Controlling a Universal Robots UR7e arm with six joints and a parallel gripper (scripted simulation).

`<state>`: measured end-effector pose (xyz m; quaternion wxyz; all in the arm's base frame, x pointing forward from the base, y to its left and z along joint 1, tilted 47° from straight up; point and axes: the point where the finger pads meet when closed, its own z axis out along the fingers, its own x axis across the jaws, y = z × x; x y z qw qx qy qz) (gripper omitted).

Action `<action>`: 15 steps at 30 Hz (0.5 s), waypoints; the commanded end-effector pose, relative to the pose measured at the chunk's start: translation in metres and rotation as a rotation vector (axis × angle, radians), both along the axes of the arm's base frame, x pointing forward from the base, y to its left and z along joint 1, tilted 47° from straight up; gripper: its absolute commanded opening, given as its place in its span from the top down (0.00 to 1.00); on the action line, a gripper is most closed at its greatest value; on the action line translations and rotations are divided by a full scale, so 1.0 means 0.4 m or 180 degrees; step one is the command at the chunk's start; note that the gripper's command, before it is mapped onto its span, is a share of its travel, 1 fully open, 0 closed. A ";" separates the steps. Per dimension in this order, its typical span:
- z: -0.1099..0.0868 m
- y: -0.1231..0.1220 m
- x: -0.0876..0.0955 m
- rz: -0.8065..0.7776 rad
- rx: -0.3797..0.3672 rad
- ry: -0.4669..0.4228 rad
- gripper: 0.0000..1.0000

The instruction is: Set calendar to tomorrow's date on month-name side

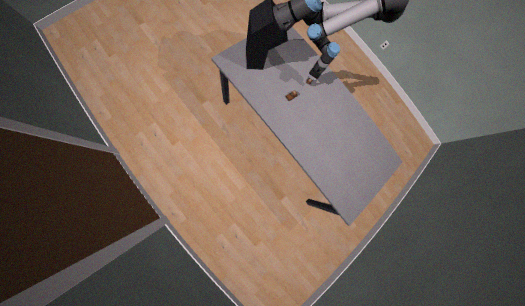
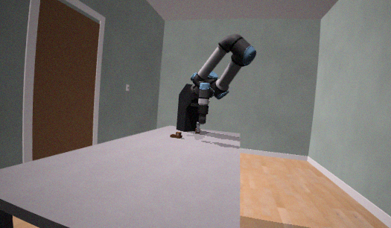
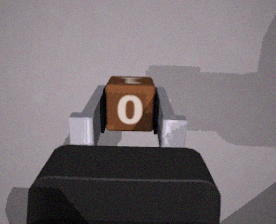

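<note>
My gripper (image 1: 310,80) (image 2: 197,130) (image 3: 130,100) is shut on a brown cube (image 1: 308,81) (image 2: 197,132) (image 3: 120,125), with one finger pad against each side. The cube is a little above the table. In the wrist view a white 0 faces the camera, upright in that view; a foreshortened white mark on the adjoining face is unreadable. The brown tray (image 2: 173,136) rests on the table, apart from the gripper. The other cube (image 2: 179,134) is at one end of the tray. Its digits and the tray's details are too small to read.
The grey table (image 1: 335,145) (image 2: 141,179) bears the tray near the robot's end. The black robot stand (image 1: 260,40) (image 2: 186,112) is close by. Shadows of the arm fall on the table around the gripper.
</note>
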<state>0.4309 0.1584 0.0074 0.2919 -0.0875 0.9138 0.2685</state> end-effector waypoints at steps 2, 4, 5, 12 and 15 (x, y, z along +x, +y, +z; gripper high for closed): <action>0.033 -0.026 -0.021 0.0014 0.0000 0.0012 0.40; 0.033 -0.026 -0.021 0.0014 0.0000 0.0012 0.40; 0.037 -0.029 -0.024 0.0014 0.0000 0.0012 0.40; 0.059 -0.047 -0.040 0.0014 0.0000 0.0012 0.40; 0.067 -0.052 -0.045 0.0014 0.0000 0.0012 0.40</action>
